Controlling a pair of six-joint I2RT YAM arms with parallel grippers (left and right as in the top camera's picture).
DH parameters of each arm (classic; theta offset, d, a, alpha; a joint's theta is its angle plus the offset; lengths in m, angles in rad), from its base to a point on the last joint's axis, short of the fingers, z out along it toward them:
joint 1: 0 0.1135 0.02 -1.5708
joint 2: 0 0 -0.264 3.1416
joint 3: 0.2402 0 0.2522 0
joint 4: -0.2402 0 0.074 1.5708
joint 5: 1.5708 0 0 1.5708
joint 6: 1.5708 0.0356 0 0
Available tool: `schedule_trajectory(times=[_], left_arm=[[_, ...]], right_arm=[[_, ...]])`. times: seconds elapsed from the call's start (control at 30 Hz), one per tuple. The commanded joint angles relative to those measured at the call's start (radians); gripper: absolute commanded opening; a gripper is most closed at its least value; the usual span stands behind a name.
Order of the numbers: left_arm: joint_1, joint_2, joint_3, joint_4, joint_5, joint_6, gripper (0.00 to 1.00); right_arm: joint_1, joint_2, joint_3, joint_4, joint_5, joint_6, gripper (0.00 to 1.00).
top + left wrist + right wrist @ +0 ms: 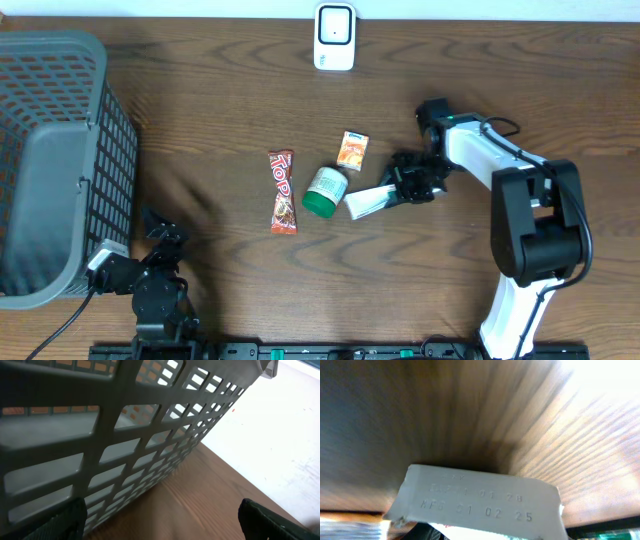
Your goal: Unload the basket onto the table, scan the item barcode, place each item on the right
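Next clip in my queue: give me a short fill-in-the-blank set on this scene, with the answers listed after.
The right gripper is shut on the ____ tube. The bottle lying beside the candy bar has a ____ cap. The left gripper, next to the gray basket, holds nothing and its jaws stand ____.
Missing words: white; green; open.

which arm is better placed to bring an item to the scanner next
Right. The right pincer is closed on the middle of the white tube and is the nearer one to the scanner. The left pincer is open beside the basket, apart from every item.
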Motion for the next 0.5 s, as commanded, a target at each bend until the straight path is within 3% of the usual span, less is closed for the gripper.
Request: schedule_trajectory(times=[0.0,0.47], left_arm=[[0.003,-0.006,-0.018,-0.022,-0.019,0.002,0.97],[0.003,-0.006,-0.018,-0.022,-0.019,0.002,0.97]], right_arm=[[-0.044,-0.041,-0.028,-0.004,0.32,0.04,0.3],[0.026,-0.488,-0.028,-0.203,0.491,-0.007,0.29]])
